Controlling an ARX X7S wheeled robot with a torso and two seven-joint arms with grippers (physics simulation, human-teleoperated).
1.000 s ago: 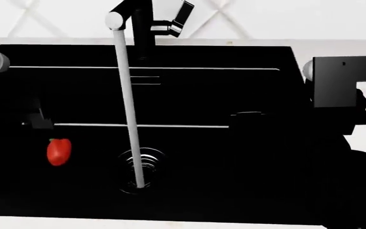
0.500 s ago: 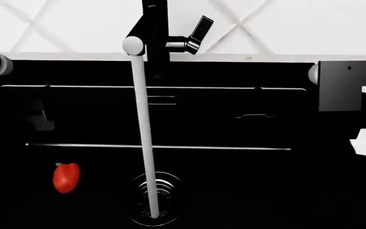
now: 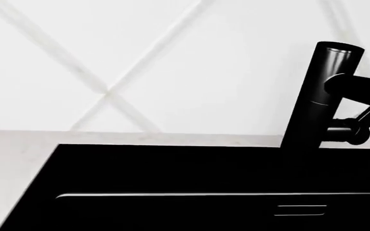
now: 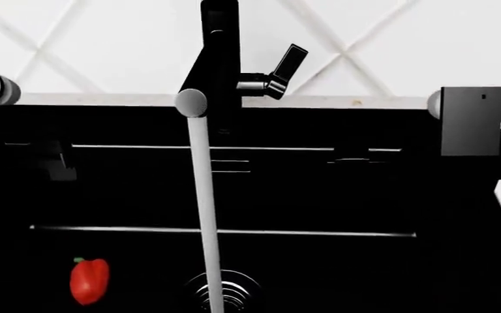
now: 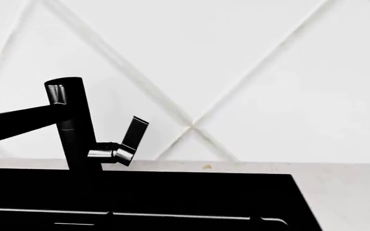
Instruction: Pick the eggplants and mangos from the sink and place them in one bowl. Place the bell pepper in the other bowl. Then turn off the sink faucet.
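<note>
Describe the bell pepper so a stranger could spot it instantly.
Start at the big black sink below the white tiled wall. Follow the pale stream down from the faucet to the ringed drain. Left of the drain lies the bell pepper: glossy red, green-stemmed, the only coloured thing visible there.

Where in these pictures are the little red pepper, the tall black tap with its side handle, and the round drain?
glossy red bell pepper (image 4: 89,282), head view, middle of its body.
black sink faucet (image 5: 74,130), right wrist view, upright column.
ringed chrome drain (image 4: 238,291), head view, right-hand rings.
</note>
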